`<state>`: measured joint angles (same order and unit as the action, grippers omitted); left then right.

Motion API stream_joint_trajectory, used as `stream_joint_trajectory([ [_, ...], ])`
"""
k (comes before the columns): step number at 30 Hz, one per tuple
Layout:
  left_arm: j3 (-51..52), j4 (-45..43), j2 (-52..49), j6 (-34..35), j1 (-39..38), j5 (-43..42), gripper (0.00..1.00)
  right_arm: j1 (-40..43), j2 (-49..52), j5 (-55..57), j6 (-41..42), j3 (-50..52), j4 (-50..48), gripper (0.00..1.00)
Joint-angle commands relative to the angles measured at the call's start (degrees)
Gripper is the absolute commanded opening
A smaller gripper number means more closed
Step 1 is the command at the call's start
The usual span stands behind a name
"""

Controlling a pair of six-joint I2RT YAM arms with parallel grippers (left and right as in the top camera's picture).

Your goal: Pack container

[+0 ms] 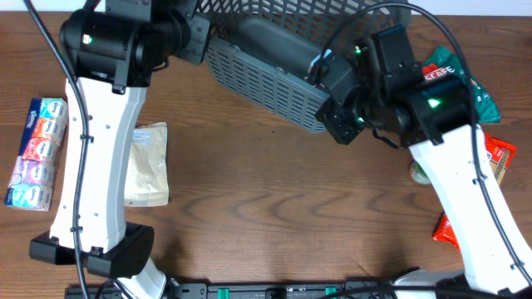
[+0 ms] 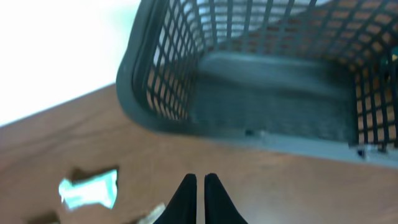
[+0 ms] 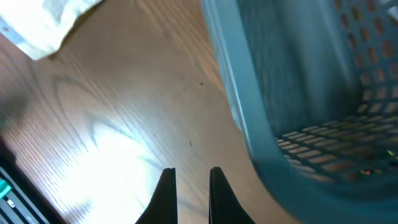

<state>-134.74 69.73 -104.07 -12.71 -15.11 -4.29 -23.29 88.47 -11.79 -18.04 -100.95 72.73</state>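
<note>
Our left gripper (image 2: pixel 199 178) has its two black fingers pressed together with nothing between them. Our right gripper (image 3: pixel 191 173) holds its fingers shut, also empty, low over the brown wooden table (image 3: pixel 124 112).

Straight ahead of the left jaws sits the large rectangular grey plastic basket (image 1: pixel 266 79) with slotted lattice sides. Its long side wall faces them, and its solid floor is bare as far as we can see it. From the right jaws the same basket lies just to one side, its rolled rim and near corner close by; we cannot tell whether anything touches it. Seen from overhead, its long axis runs slantwise across the far middle of the table, from our left arm's end toward our right arm's.

Both grippers are near the basket and well apart from the goods. A flat beige paper pouch (image 1: pixel 148 164) and a block of colourful tissue packs (image 1: pixel 36 154) lie on the left side. A green foil bag (image 1: pixel 455 81) and red packets (image 1: pixel 499 158) lie on the right. We judge that packing has not begun, and that each arm must turn away from the basket to fetch from its own side.
</note>
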Motion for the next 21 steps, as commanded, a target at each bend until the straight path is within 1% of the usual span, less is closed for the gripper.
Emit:
stream_joint_trajectory([
  [1,-1.20,-1.44,-1.77,-2.32,-0.09,-1.31,0.05,-0.42,1.81,0.22,-2.84,-0.94,-0.22,0.01],
  [10,-1.20,-4.09,-7.13,-5.53,-0.09,-1.33,0.06,-0.37,3.85,0.46,-2.84,-0.94,-2.05,0.01],
  [21,-1.20,-5.84,-13.14,-6.16,-0.09,-1.36,0.05,-0.37,4.13,2.82,-2.80,-0.94,-2.47,0.01],
])
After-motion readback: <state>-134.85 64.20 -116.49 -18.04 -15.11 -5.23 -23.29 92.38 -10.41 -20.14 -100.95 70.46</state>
